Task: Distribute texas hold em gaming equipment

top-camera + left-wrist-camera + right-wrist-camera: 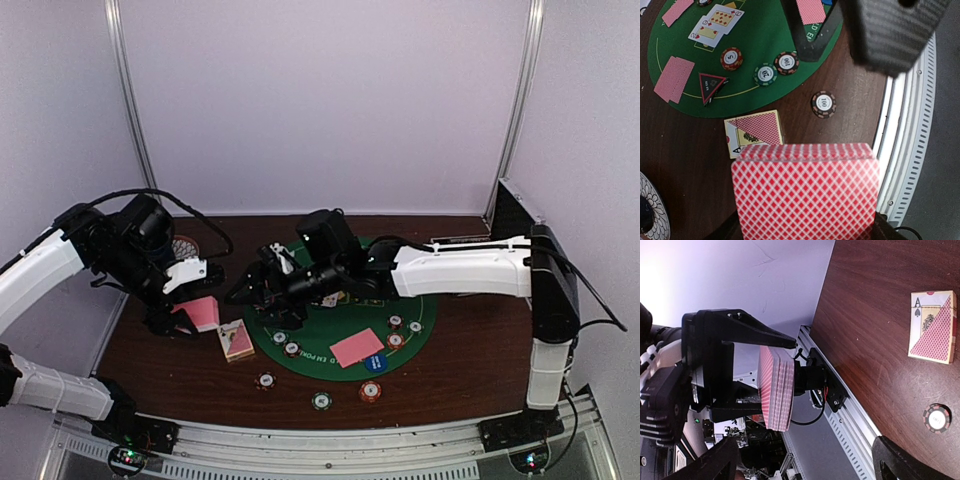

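Three striped chips lie apart on the bare wood at the near edge. Behind them, one card box lies flat just beside the green mat.

Left gripper: clamped on one squared deck. The backs show a pink-red diamond lattice. The deck is held above the wood, left of the mat.

Right gripper: jaws spread wide, empty, over the mat's left edge.

On the mat:
- three face-down pairs of cards
- overlapping face-up cards, count unclear
- five mat chips visible from overhead
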Available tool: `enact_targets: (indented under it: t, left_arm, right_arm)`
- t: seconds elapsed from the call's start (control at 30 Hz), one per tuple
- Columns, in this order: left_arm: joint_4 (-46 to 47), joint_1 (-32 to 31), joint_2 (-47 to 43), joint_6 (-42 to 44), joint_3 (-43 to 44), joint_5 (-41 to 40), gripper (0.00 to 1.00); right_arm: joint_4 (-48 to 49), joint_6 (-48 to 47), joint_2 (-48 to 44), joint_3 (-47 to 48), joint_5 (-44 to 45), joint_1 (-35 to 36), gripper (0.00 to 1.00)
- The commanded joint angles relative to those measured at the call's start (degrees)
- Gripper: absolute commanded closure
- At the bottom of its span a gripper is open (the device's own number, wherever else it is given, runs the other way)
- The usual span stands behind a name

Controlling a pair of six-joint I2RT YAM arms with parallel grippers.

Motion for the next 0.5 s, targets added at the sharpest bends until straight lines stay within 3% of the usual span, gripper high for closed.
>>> enact_targets:
  t: [0.0, 0.47]
  left_arm:
    - [0.27, 0.30, 0.45, -0.72, 2.55, 2.21, 1.00]
    - [0.28, 0.30, 1.18, -1.04, 3.43, 2.89, 1.00]
  right_arm:
    - [7.29, 4.03, 2.65, 2.56, -2.45, 0.45, 0.04]
    - [15.25, 9.71, 10.03, 8.39, -4.85, 2.65, 0.08]
